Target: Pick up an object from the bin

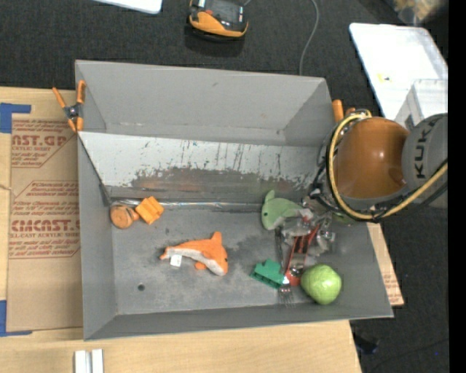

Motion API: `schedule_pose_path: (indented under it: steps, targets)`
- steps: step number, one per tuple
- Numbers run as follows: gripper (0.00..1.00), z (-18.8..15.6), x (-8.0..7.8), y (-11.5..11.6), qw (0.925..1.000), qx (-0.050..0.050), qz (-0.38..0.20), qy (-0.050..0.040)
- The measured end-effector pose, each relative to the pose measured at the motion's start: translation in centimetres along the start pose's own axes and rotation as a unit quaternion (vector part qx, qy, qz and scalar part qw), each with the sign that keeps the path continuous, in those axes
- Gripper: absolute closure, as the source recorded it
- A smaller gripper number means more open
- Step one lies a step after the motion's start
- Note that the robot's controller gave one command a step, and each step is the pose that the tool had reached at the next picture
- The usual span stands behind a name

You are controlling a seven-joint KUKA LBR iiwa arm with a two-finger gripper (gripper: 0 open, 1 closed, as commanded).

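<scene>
As the arm reaches into the front right corner of the bin (218,102), the gripper (291,271) hangs low between a flat green block (266,273), just beside it toward the bin's middle, and a green apple (321,284) nearer the right wall; whether it is open or closed cannot be told.

**Dark ground around a grey bin**

The grey metal bin (204,95) stands on a dark, near-black surface (291,29) that runs along the top of the view and down its right side. Beyond the bin's far rim lies an orange-and-black device (218,18), and a thin pale cable (316,29) curves over the dark ground near it. White boxes (397,62) sit at the upper right. A white sheet's edge (138,4) shows at the upper left. The light is soft and even.
</scene>
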State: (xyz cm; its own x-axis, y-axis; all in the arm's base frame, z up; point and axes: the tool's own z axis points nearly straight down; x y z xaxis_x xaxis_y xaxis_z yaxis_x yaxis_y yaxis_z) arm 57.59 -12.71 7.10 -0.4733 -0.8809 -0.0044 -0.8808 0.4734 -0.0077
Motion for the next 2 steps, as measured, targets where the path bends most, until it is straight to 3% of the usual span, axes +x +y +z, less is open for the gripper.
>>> schedule_pose_path:
  steps: [1, 2]
  targets:
    - [1.00, 0.0, 0.0, 0.0, 1.0000, 0.000, 0.000, 0.0000]
    - [1.00, -9.3, 0.1, 0.8, 1.0000, -0.002, 0.004, -0.0007]
